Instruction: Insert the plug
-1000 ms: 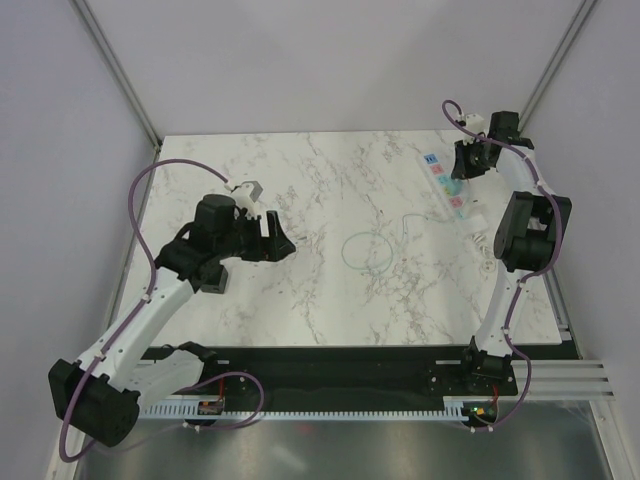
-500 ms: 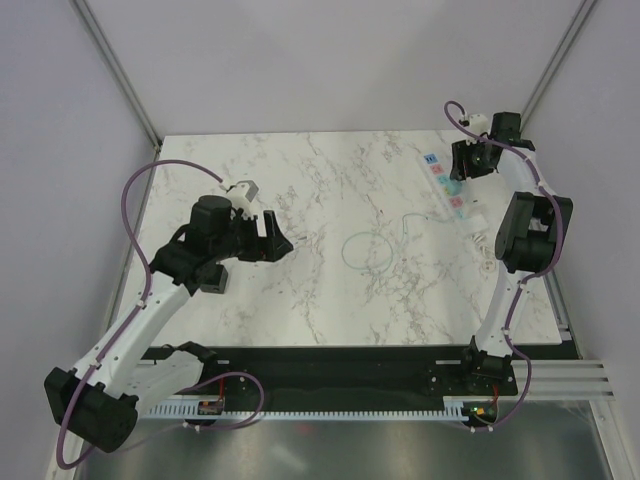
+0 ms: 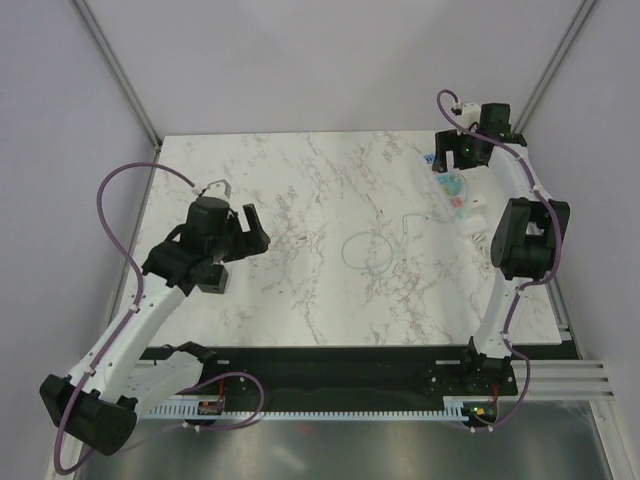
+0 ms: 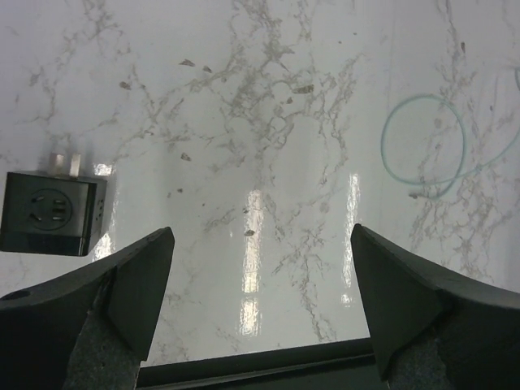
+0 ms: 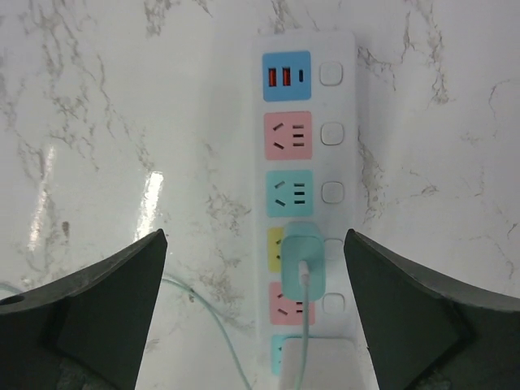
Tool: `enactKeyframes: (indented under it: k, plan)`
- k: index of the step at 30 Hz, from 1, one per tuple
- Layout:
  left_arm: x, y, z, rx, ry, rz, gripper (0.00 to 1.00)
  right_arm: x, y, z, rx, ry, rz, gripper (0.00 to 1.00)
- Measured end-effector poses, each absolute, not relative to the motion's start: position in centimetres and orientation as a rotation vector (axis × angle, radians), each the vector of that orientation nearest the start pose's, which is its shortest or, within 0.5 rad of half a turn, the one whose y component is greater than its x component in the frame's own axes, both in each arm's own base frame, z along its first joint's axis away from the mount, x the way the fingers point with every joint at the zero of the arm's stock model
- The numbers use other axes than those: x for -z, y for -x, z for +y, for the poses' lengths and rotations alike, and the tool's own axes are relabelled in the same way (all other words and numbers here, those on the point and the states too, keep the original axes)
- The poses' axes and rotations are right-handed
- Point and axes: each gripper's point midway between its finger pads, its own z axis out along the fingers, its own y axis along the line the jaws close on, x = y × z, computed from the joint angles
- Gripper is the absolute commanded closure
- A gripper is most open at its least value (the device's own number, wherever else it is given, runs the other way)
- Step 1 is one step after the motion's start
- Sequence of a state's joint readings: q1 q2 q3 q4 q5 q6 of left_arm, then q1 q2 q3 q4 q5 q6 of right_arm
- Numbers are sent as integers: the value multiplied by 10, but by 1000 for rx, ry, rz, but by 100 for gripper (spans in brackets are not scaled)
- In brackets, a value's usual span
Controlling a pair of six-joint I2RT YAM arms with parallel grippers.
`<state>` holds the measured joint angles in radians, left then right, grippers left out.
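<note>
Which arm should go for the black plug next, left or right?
Left. The plug lies on the table just beside the open left fingers in the left wrist view. The right fingers hang open above the power strip, across the table from it.

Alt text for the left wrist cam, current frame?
A black cube-shaped plug block lies on the marble table at the left edge of the view, metal prongs on its far side, just past one fingertip. The left gripper has its fingers open and empty in the bottom corners; a pale-green cable loop lies at upper right.
</note>
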<state>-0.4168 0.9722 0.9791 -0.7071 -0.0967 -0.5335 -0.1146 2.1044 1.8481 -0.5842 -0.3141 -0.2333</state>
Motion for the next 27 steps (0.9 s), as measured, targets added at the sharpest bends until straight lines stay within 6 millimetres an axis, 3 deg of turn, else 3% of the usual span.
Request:
enactKeyframes:
  k: [4, 8, 14, 16, 18, 22, 24, 27]
  plan:
    - [-205, -258, -94, 250, 300, 2279, 2, -169, -537, -2, -195, 253, 2277, 2]
    - [-205, -252, -75, 168, 452, 2267, 0, -215, -531, -1, -133, 147, 2198, 2]
    - [-186, -241, -53, 97, 744, 2304, 0, -260, -493, 26, -247, -34, 2124, 2]
    - [-175, -242, -44, 55, 831, 2327, 2, -261, -479, 47, -282, -21, 2128, 2]
    - [-165, -243, -35, 19, 917, 2344, 7, -257, -463, 84, -320, 45, 2143, 2]
    - [-157, -246, -16, -56, 1042, 2317, 8, -235, -424, 157, -414, 229, 2197, 2]
    - [-155, -248, -9, -93, 1067, 2302, 5, -226, -410, 170, -432, 269, 2220, 2]
    - [-143, -249, 0, -161, 1064, 2313, 0, -218, -396, 173, -441, 276, 2241, 2]
